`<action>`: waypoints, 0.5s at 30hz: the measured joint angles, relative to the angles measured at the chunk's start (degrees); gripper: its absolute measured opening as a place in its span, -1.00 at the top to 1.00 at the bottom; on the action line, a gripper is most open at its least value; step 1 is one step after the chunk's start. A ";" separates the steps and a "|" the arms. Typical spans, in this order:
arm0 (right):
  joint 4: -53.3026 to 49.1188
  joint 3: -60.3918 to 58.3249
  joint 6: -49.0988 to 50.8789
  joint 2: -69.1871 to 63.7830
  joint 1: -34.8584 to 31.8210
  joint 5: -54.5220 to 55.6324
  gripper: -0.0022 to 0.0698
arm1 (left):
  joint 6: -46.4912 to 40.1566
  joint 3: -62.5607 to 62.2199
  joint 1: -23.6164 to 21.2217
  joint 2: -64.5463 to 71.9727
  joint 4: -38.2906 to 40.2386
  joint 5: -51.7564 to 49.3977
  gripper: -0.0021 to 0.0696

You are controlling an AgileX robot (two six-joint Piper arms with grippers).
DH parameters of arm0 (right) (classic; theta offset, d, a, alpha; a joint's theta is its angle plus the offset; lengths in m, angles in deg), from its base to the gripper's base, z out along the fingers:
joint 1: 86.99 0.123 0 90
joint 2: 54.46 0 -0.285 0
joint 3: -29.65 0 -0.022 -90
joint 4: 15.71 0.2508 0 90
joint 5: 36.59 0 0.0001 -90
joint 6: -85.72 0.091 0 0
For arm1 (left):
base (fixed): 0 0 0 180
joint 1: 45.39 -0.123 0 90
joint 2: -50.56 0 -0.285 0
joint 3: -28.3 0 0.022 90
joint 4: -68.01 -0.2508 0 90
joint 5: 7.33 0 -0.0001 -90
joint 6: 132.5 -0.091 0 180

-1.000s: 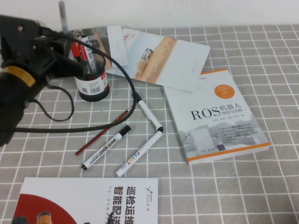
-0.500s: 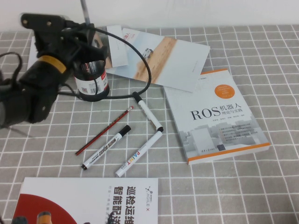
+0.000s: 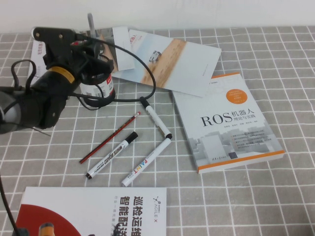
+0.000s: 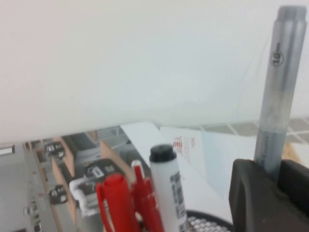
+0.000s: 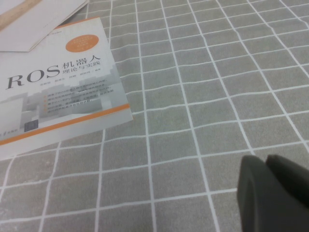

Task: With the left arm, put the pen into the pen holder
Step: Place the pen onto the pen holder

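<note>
High view: the left gripper (image 3: 87, 42) sits at the far left of the checked cloth (image 3: 236, 196), directly over the pen holder (image 3: 98, 86), a black mesh cup with a barcode label. The pen (image 3: 90, 22), a thin grey stick, stands nearly upright in the gripper, its free end rising above the fingers against the white wall. A black cable loops from the arm toward the table centre. On the cloth to the near right of the holder lie a red pencil (image 3: 110, 137) and three white markers (image 3: 111, 155), well apart from the gripper. A ROS book (image 3: 229, 123) lies to the right, leaflets (image 3: 172, 61) at the far centre, and a red and white booklet (image 3: 93, 211) at the near left edge.

Left wrist view: the two dark fingers (image 4: 253, 200) are closed narrowly on the lower part of the pen (image 4: 282, 87), which rises from between them. Beside the fingers, a black-capped marker (image 4: 166, 188) and red pens (image 4: 123, 203) stand in the holder, whose mesh rim (image 4: 205, 223) shows just under them.

Right wrist view: the right gripper (image 5: 275, 191) hovers over bare cloth (image 5: 193, 87) to the right of the ROS book (image 5: 58, 87); its fingers lie together, holding nothing.
</note>
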 joint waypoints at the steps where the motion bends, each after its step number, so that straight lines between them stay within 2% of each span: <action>1: 0.00 0.00 0.00 0.00 0.00 0.00 0.98 | -0.52 0.00 -0.10 0.24 0.00 0.00 0.81; 9: 0.00 0.00 0.00 0.00 0.00 0.00 0.98 | -4.34 -1.84 -0.32 1.33 0.00 -2.26 0.74; 11: 0.00 0.00 0.00 0.00 0.00 0.00 0.98 | -4.45 -2.37 -0.32 1.42 0.00 -2.65 0.60; 15: 0.00 0.00 0.00 0.00 0.00 0.00 0.98 | -4.45 -2.72 -0.32 1.55 0.00 -2.98 0.20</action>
